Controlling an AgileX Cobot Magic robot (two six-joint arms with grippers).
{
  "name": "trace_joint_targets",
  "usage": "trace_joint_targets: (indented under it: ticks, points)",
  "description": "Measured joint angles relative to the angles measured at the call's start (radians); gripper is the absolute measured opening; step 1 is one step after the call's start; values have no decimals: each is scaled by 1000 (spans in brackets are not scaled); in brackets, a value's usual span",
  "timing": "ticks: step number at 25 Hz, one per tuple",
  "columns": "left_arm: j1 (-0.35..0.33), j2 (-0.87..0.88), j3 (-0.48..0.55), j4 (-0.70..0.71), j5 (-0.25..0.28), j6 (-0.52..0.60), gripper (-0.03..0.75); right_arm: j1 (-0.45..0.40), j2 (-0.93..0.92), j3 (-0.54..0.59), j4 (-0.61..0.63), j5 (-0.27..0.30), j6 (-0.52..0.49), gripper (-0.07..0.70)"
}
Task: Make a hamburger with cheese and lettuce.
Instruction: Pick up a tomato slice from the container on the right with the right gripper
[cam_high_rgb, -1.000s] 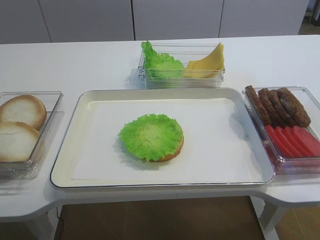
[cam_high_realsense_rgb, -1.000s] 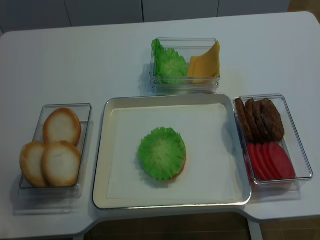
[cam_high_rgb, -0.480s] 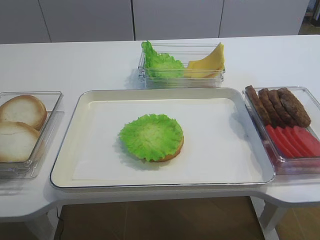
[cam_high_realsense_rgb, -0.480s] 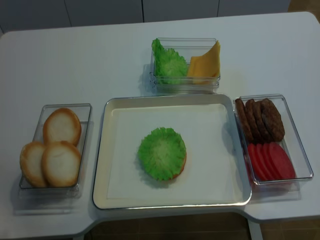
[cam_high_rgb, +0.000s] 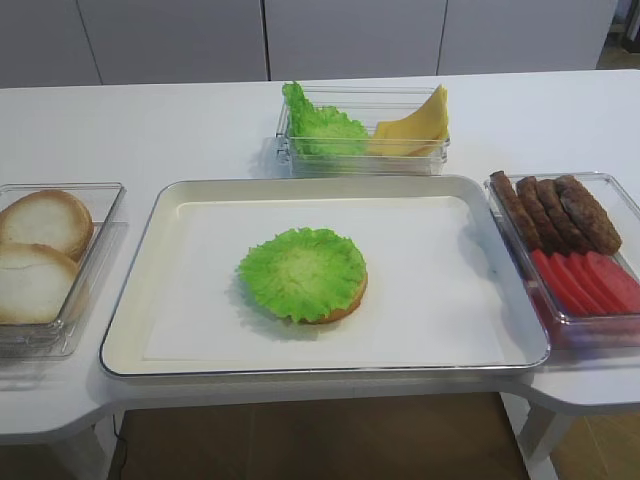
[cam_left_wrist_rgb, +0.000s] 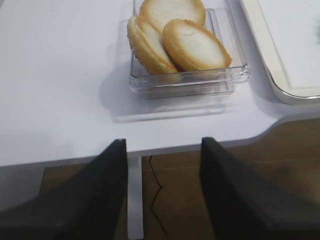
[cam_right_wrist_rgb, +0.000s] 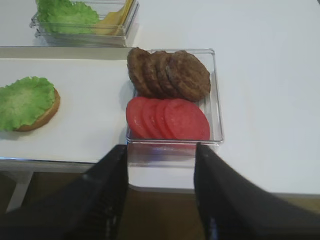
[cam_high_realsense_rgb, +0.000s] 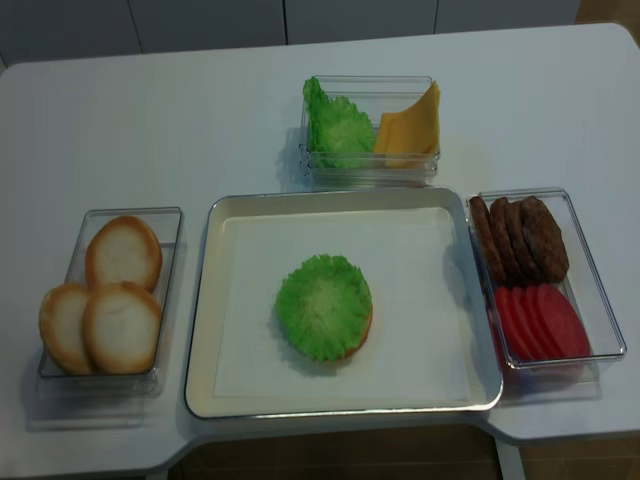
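We find the tray (cam_high_realsense_rgb: 205, 330) mid-table, the hamburger (cam_high_realsense_rgb: 325, 307) lying near its centre. Behind the tray, one bin (cam_high_realsense_rgb: 368, 170) holds lettuce (cam_high_realsense_rgb: 338, 125) at left, cheese (cam_high_realsense_rgb: 412, 125) at right. Left of the tray, bun halves (cam_high_realsense_rgb: 105, 305) in a bin. Right of it, patties (cam_high_realsense_rgb: 520, 238) lie behind tomato slices (cam_high_realsense_rgb: 541, 322) in another bin.

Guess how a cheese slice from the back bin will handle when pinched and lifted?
Likely light and somewhat bendy: the cheese looks thin and flat. The slices lean on edge against the bin wall, overlapping, so a pinch may drag out two. The pointed corner sticking above the rim looks like the easiest place to grip, though the smooth face may be slippery.
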Motion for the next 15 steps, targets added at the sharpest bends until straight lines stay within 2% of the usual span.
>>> trace_joint_targets:
  ticks: [4, 10, 15]
  points:
    - [0, 0, 0, 0, 0, 0, 352, 0, 171, -69, 37, -26, 0, 343]
    - [0, 0, 0, 0, 0, 0, 352, 0, 335, -95, 55, -123, 0, 344]
    - [0, 0, 0, 0, 0, 0, 352, 0, 482, -138, 86, -111, -8, 343]
